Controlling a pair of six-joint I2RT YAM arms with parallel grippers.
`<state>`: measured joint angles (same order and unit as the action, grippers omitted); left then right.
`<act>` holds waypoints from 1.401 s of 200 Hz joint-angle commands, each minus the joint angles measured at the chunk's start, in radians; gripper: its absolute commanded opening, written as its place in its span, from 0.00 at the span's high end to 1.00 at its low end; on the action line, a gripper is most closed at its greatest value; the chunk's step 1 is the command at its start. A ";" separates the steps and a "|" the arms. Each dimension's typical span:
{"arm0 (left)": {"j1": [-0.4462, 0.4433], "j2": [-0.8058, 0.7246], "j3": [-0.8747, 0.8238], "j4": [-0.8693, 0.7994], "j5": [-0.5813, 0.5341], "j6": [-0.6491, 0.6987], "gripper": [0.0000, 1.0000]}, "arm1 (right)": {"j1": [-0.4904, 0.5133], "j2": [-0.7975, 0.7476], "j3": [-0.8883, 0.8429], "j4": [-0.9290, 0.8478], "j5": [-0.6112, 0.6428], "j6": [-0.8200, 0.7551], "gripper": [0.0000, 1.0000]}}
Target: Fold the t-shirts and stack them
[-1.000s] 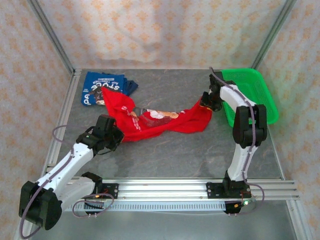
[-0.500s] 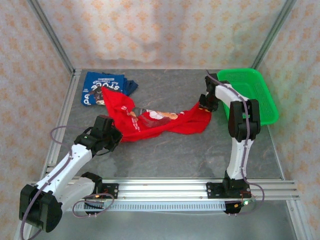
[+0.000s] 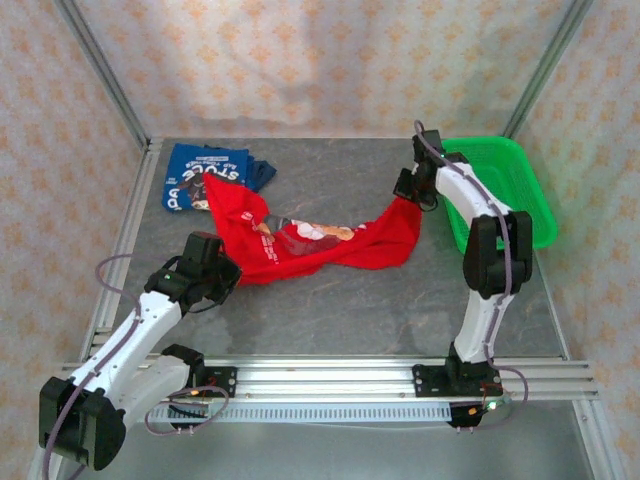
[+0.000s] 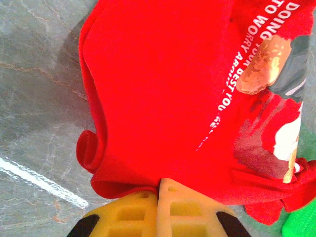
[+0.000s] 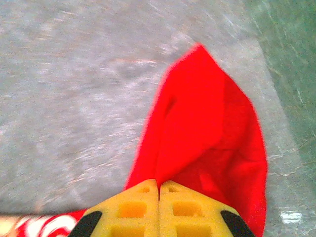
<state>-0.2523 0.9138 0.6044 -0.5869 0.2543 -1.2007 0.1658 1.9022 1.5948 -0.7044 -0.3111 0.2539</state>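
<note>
Two claws share one garment. The left claw (image 3: 216, 270) is pinched tight on the near-left hem of the red t-shirt (image 3: 330, 240). The right claw (image 3: 408, 194) is closed on its far-right corner, which is drawn up into a peak above the counter (image 3: 350, 305). Each wrist view shows yellow fingers pressed together with red cloth caught between them. The shirt lies between the claws as a sagging, wrinkled band, bear print and white lettering facing up. Its upper-left end overlaps the edge of the blue t-shirt (image 3: 200, 172), which sits at the far-left corner. The green basket (image 3: 520, 165) stands just beside the right claw. I judge this the spreading step, before any fold, since the cloth is not yet flat. The next move calls for drawing the claws apart to take out the slack, then laying the shirt on bare counter, clear of the blue one.
</note>
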 commanded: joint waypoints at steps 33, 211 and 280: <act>0.013 -0.003 -0.023 -0.019 0.004 0.030 1.00 | 0.140 -0.168 -0.041 -0.087 -0.094 -0.150 1.00; 0.088 -0.088 0.299 -0.276 -0.105 0.232 1.00 | 0.094 -0.531 0.021 -0.206 -0.140 0.090 1.00; 0.258 0.164 0.921 -0.376 -0.082 0.457 1.00 | -0.183 -0.436 0.438 -0.275 -0.353 0.150 1.00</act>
<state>-0.0307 0.9970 1.4006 -0.9028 0.1818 -0.8478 0.0292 1.4208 1.9137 -0.9649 -0.5610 0.3428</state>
